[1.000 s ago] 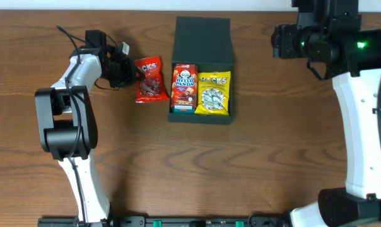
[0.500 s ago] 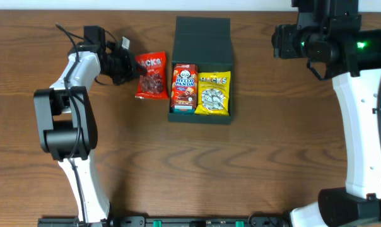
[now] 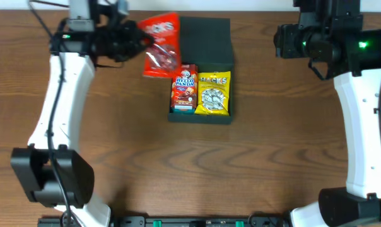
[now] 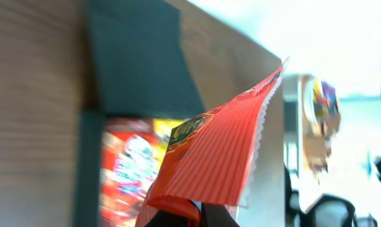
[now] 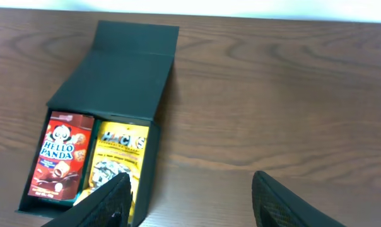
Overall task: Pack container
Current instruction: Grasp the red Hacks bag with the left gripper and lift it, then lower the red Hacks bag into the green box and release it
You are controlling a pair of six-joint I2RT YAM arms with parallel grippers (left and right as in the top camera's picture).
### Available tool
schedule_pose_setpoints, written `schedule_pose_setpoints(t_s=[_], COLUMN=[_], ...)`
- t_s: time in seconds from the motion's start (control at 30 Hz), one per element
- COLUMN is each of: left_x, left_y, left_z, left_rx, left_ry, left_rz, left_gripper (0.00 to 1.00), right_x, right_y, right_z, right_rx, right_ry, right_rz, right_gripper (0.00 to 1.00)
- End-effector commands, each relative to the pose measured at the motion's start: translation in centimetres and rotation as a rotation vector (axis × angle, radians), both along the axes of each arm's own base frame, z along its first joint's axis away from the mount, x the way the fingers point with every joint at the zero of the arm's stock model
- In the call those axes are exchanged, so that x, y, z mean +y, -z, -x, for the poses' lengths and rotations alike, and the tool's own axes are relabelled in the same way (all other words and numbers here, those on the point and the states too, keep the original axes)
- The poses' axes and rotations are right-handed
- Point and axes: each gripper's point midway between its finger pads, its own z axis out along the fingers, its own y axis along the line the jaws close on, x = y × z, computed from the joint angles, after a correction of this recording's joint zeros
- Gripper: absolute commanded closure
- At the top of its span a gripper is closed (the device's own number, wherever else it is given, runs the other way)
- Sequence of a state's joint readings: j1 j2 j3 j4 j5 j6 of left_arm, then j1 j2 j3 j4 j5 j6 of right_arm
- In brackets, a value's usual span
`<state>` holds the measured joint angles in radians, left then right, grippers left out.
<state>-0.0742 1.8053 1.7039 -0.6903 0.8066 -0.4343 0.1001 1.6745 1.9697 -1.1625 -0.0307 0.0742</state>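
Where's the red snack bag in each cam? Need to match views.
Overhead: the red snack bag is top, left of centre, held by the left end effector and overlapping the left edge of the container lid.
Left wrist: close up, lower centre.
Right wrist: not in it.
Shared landmark: the container's open dark lid, seen in all three.

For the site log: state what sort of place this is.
Probably a robotics lab or office bench: a wood-grain table, a white left arm and right arm based at its near edge, and, blurred in the left wrist view, what may be office chairs.
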Motion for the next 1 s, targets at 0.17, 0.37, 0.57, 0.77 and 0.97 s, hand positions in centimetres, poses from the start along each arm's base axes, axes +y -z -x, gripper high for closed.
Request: schedule_pose_setpoints(t_s=[0.17, 0.37, 0.57, 0.77, 0.97], left_x=[-7.7, -11.1, -13.8, -14.0, -13.8], left_y=[3.2, 6.2, 10.7, 13.3, 14.2], left_z=[2.2, 3.4, 3.6, 2.9, 2.5], left_rx=[0.113, 0.257, 0.371, 0.433, 0.444], left_ry=[0.057, 0.054, 0.056, 0.004, -0.029], left_rz=[-0.064, -0.051, -0.057, -0.068, -0.085], left_gripper=[0.94, 0.94, 0.94, 0.94, 0.94], right_x=[-5.0, -7.0, -7.3, -7.3, -7.3], right_y=[-3.2, -4.2, -4.1, -4.1, -4.1], right_z=[1.8, 2.6, 2.7, 2.7, 2.7], right_rx=[-0.075, -0.097, -0.094, -0.092, -0.093], right_ry=[0.119, 0.161, 0.169, 0.169, 0.169], right_rz=[-0.046, -0.071, -0.075, -0.075, -0.075], right_gripper=[0.31, 0.3, 0.29, 0.29, 0.28])
